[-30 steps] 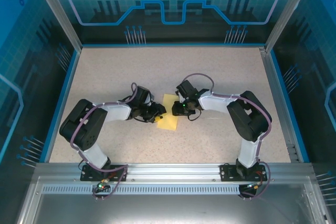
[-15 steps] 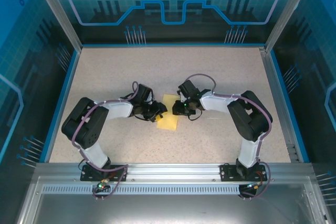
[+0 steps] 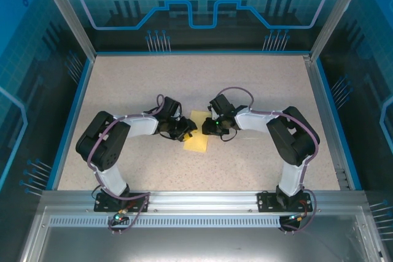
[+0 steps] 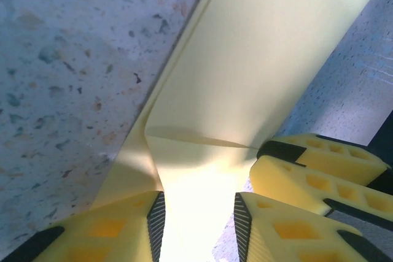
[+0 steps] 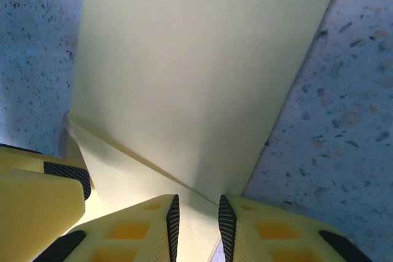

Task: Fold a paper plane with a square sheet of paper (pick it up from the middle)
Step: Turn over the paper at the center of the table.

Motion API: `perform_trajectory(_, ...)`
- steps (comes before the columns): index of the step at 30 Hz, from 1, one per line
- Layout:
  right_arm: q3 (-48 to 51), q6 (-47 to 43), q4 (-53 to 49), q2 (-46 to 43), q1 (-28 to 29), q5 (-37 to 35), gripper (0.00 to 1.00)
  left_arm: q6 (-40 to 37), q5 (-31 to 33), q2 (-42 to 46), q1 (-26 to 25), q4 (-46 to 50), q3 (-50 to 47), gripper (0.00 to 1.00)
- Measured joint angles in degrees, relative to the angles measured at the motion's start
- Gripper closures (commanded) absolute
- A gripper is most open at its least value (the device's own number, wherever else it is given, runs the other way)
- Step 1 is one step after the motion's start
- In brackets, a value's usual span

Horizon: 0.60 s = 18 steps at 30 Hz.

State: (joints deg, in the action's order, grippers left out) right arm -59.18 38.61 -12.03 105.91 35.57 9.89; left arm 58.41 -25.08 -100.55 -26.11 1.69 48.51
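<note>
The thin yellow paper [image 3: 197, 137], smooth and creased, lies lengthwise front-to-back on the speckled counter [image 3: 258, 90]. The left claw [image 4: 198, 219] and right claw [image 5: 196, 219] are each part open around it.

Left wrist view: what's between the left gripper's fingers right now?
The yellow sheet of paper runs up between the left gripper fingers, creased just ahead of them.

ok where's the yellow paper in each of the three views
top external: the yellow paper lies mid-table, between the two grippers.
left wrist: runs from bottom centre to upper right, a crease across it.
right wrist: spans the upper centre, narrowing toward the fingers.
Shared landmark: the speckled tabletop beside the sheet.
</note>
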Motion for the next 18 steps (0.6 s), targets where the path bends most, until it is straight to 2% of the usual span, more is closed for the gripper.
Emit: perform_trajectory(18, 0.46, 0.02, 0.59, -0.15, -0.11, 0.15, 0.73, -0.90, 1.27, -0.02, 0.00, 3.39, 1.27, 0.63)
